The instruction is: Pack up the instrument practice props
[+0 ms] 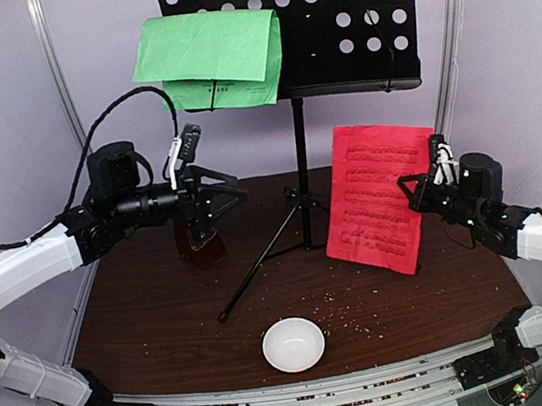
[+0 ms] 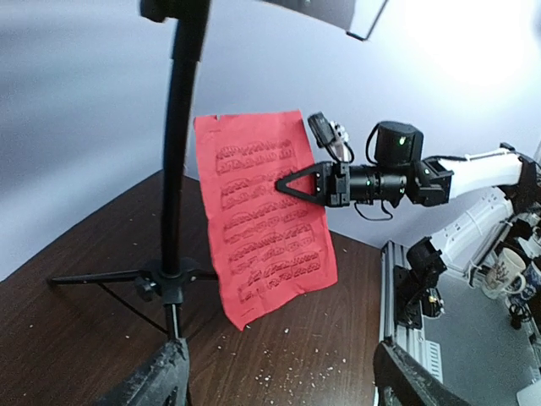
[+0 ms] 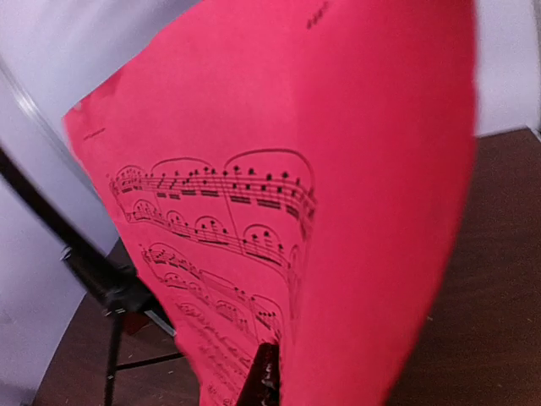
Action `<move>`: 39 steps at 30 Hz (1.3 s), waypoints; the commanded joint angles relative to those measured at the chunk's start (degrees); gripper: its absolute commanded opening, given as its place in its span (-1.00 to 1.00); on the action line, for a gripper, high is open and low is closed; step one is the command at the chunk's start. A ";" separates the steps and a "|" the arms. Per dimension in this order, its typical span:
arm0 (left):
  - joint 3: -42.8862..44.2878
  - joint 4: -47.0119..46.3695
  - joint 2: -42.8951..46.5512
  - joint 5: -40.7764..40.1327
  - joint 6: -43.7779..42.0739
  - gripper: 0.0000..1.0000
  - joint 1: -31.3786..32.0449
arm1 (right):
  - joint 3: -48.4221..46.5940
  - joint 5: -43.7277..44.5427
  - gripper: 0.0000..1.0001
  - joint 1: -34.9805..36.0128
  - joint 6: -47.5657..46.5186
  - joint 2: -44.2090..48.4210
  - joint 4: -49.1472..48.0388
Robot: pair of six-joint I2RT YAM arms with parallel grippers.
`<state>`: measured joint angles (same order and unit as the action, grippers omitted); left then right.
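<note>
The black perforated music stand (image 1: 301,158) stands on its tripod at the back middle. The green sheet (image 1: 210,58) hangs folded on its left side. My right gripper (image 1: 413,189) is shut on the right edge of the red sheet (image 1: 381,198) and holds it upright above the table. The sheet fills the right wrist view (image 3: 338,169), pinched at the gripper (image 3: 275,381). My left gripper (image 1: 225,201) is open and empty, hovering over the dark red-brown metronome (image 1: 199,245), which it partly hides. In the left wrist view the gripper (image 2: 279,389) faces the stand pole (image 2: 177,169) and red sheet (image 2: 266,220).
A small white bowl (image 1: 293,344) sits near the front middle of the dark wooden table (image 1: 146,321). Pale crumbs (image 1: 351,305) lie scattered right of the tripod legs. The tripod's long leg (image 1: 260,265) reaches toward the front left. Mugs (image 2: 507,271) stand off the table.
</note>
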<state>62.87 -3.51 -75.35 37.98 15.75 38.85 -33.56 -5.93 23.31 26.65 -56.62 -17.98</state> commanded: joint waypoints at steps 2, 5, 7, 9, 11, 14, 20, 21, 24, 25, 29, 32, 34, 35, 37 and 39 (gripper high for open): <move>-3.49 -5.80 2.81 -2.91 3.19 0.57 -2.52 | 5.50 -1.15 -1.00 -13.17 11.89 -3.83 1.48; -4.52 -5.21 3.91 -5.35 2.91 0.58 -2.94 | 8.40 -1.65 -1.00 -18.61 15.15 -7.78 -3.81; -5.54 -5.17 4.95 -8.07 2.80 0.58 -3.26 | 9.01 -1.01 -1.00 -21.15 15.83 -11.16 -6.71; -6.95 -6.02 6.35 -10.17 3.11 0.58 -3.83 | 7.58 0.09 -1.00 -22.53 16.25 -14.74 -8.29; -8.55 -6.83 7.59 -11.42 3.83 0.59 -4.63 | 6.14 1.53 -1.00 -23.24 17.10 -18.75 -9.92; -10.77 -7.86 9.16 -12.54 4.98 0.59 -5.92 | 3.51 3.29 -1.00 -23.26 18.72 -23.97 -13.05; -13.56 -8.28 10.69 -13.17 6.33 0.60 -7.27 | -2.81 3.64 -1.00 -23.31 20.01 -34.45 -15.70; -13.83 -8.20 10.99 -13.45 6.31 0.60 -7.37 | -3.26 3.96 -1.00 -23.31 20.04 -35.51 -16.05; -14.38 -7.69 11.95 -14.28 6.32 0.60 -7.68 | -2.54 6.64 -1.00 -23.31 20.47 -36.18 -17.27; -14.56 -7.54 12.31 -14.66 6.31 0.61 -7.84 | -1.25 8.01 -1.00 -23.30 20.63 -36.04 -18.38; -15.20 -7.51 13.45 -15.55 6.68 0.63 -8.66 | -1.22 11.85 -0.64 -23.31 18.99 -36.35 -19.05; -15.70 -7.72 14.04 -16.02 7.07 0.63 -8.94 | -2.33 11.60 -0.15 -23.31 17.70 -36.23 -16.99; -16.46 -8.72 15.01 -16.30 7.30 0.64 -9.19 | -1.55 12.23 0.12 -23.35 17.72 -35.02 -16.97; -17.04 -9.51 15.69 -16.46 7.59 0.64 -9.31 | -0.89 12.84 0.25 -23.39 17.66 -33.71 -16.93; -18.51 -11.63 17.83 -17.41 8.30 0.64 -9.55 | 0.65 14.43 0.58 -23.68 17.68 -31.21 -16.80; -19.80 -13.38 20.50 -18.56 8.80 0.67 -9.79 | 2.72 15.17 0.72 -24.39 17.58 -27.71 -17.48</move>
<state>45.28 -10.31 -59.33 21.80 22.96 29.89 -33.91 5.61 0.05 44.91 -90.59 -34.61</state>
